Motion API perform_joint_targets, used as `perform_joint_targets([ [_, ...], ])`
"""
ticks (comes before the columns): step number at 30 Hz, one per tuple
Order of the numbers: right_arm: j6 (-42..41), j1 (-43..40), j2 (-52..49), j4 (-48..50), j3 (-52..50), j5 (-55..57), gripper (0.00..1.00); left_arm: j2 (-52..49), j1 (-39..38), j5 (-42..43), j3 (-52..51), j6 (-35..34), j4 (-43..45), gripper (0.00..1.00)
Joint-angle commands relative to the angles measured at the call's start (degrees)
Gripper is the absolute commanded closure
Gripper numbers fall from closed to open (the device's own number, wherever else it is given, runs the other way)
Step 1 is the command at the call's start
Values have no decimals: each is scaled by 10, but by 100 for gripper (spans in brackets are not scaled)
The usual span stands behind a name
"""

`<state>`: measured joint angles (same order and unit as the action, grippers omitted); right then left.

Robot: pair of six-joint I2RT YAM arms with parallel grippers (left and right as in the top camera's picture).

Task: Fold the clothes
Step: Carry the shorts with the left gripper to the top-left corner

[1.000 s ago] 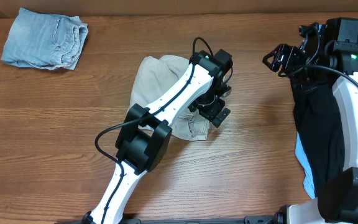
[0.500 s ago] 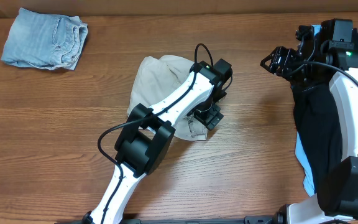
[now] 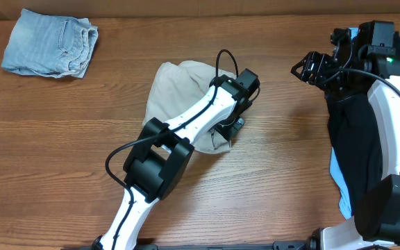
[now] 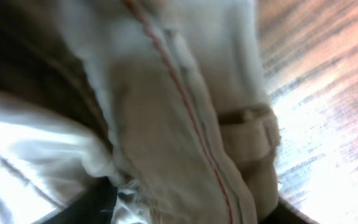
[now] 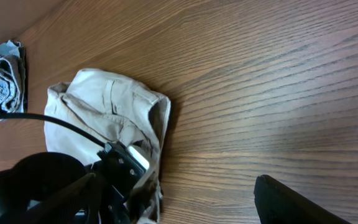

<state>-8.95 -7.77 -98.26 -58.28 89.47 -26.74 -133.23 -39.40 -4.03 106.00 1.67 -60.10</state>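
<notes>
Found the left gripper lower and drawn in toward 8 o'clock compared with a second earlier, sunk now into the 4 o'clock edge of the beige shorts, jaws narrowed from wide apart. Saw in the left wrist view bunched beige cloth with a reddish-stitched seam filling the frame right at the fingers. Could not tell whether clamped on the fabric or merely pressed against it. Judged this the start of a pinch on that edge, ready for lifting and carrying across for a fold. Judged no fold made yet on this pair, lying rumpled near the middle of the tabletop.

Noted the right gripper at 2 o'clock, in the same spot as half a second earlier, jaws apart, holding nothing, near the top of the black garment.

Counted two arms and two grippers. Counted three lots of clothes: one pair of beige shorts at centre, one pair of denim shorts lying compact at 10 o'clock, well apart from the rest, and one black garment with a light-blue panel along the 3 to 5 o'clock edge, partly under the right arm. Could not tell how many pieces lay there.
</notes>
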Motion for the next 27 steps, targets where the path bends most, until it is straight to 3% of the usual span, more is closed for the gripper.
perform_joint_targets([
  [1,5,2,0,2,-2,1,17,-54,23,-11,-24,19,34,76],
  [6,5,2,0,3,-2,1,17,-54,55,-63,-23,-7,28,96],
  [11,5,2,0,9,-2,1,17,-54,102,-145,32,-7,-43,96],
  [18,5,2,0,11,-2,1,17,-54,176,-183,282,4,-217,96],
  [20,4,2,0,11,-2,1,17,-54,196,-227,380,38,-268,96],
  [27,5,2,0,11,-2,2,17,-54,237,-266,619,85,-327,96],
])
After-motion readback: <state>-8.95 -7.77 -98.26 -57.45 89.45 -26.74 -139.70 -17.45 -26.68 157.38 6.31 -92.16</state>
